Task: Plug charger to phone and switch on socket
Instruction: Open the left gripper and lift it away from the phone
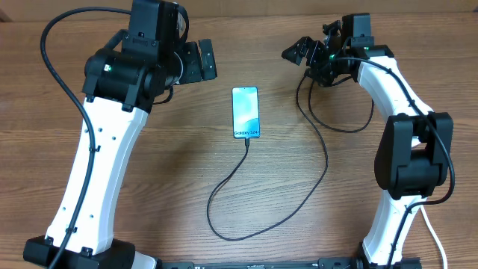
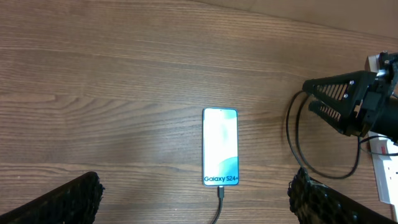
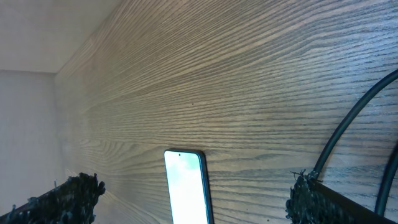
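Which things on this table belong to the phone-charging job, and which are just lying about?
Part of the job:
- Galaxy S24+ smartphone, screen lit
- black charger cable, its tip already at the phone's bottom end
- white power strip with red markings, only partly in view

Just lying about:
- no spare item shows; only the wooden table underneath

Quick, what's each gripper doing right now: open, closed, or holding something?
The left gripper is open, holding nothing.
The right gripper is open, holding nothing.
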